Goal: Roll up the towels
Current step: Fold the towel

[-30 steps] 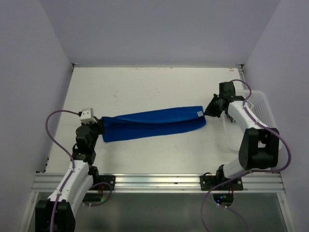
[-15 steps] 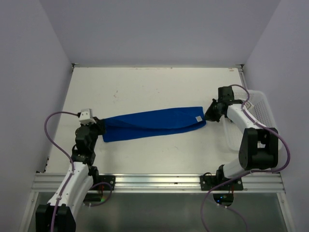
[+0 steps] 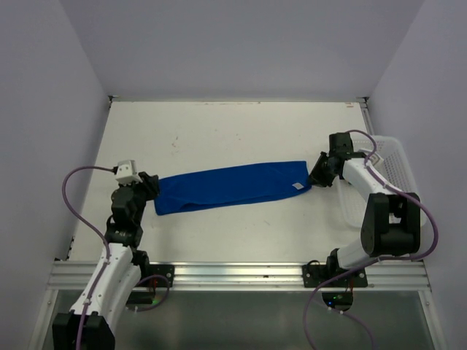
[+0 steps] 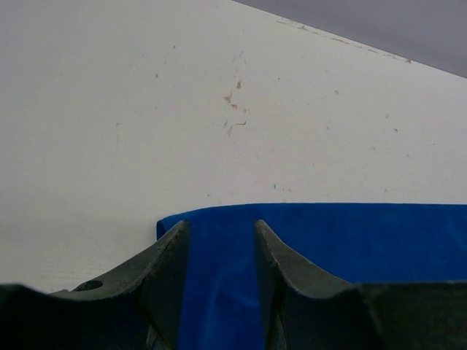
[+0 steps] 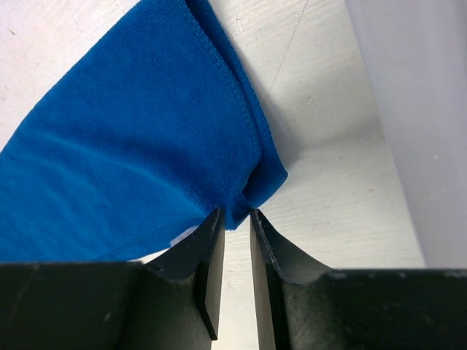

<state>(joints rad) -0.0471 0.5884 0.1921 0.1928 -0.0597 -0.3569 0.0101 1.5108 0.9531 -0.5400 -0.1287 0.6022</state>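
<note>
Left arm: folded at the elbow, with the forearm leaning forward toward its tool.
Left tool: held low and aimed to the right. Its two fingers stand clearly apart with a broad gap between them.
Right arm: the upper link stands upright behind its tool, and the forearm reaches forward and left.
Right tool: tipped downward and aimed left. Its fingers are parted only a little, leaving a narrow slit at the tips.
Both tools: they face each other and are well apart.
</note>
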